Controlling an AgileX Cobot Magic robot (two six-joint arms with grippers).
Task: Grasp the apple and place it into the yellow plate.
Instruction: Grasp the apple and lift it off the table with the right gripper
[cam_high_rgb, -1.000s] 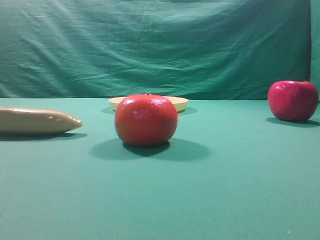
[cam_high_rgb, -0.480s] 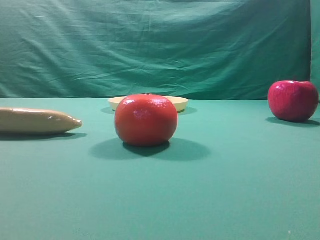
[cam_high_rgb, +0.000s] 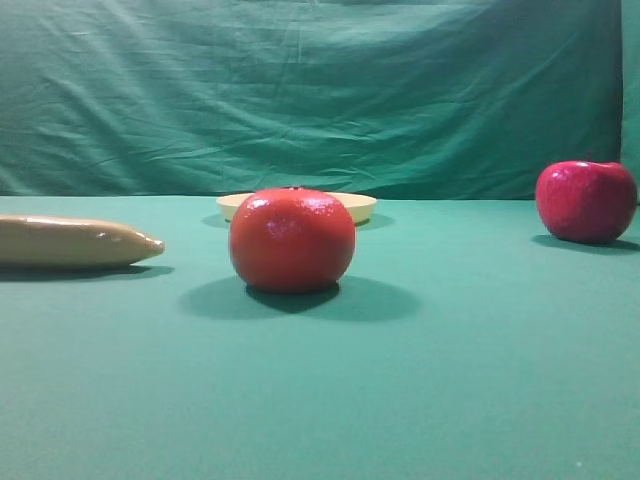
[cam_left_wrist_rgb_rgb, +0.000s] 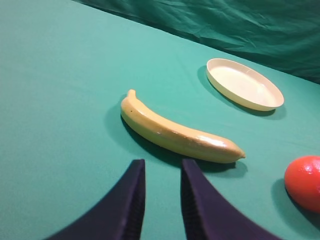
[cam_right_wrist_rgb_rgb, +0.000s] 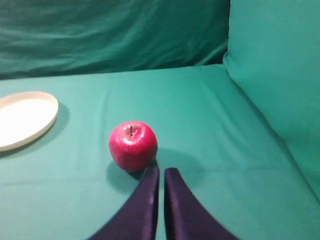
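Orange-red fruit hiding most of yellow plate; apple free, right fingers closed, left fingers slightly parted.

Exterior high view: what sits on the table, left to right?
banana → orange-red round fruit → apple. The yellow plate lies behind the round fruit and overlaps it, so it has no clear slot.
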